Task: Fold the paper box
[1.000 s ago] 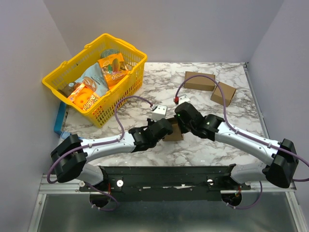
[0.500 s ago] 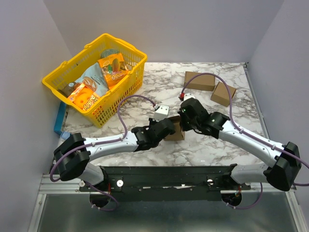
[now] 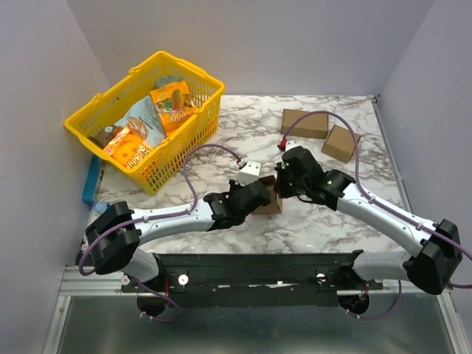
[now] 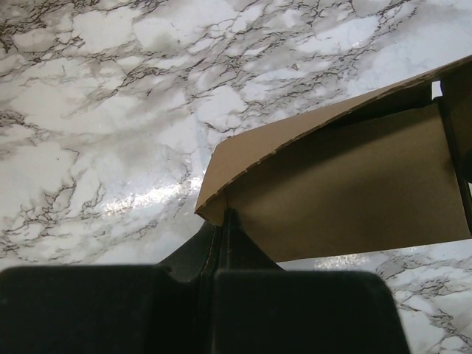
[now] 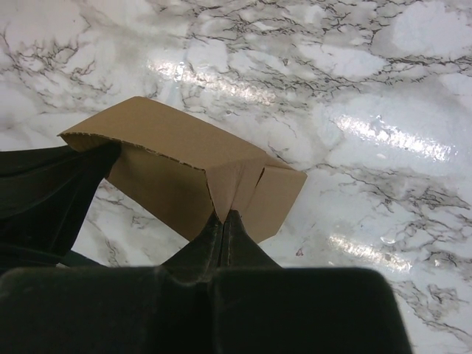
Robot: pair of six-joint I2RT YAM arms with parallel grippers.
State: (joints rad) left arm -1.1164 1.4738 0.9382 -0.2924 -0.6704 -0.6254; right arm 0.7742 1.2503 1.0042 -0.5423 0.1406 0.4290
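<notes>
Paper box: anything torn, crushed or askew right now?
Nothing torn or crushed that shows. The paper box is half-formed, one panel raised at a slant, with the left gripper pinched on a flap corner and the right gripper pinched on a folded edge. That looks like normal mid-fold, not damage.

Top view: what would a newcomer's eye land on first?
Mid-table, the left hand and right hand each pinch an edge of the brown paper box, one from either side. Next comes the yellow basket at the far left, full of bright snack packs.
</notes>
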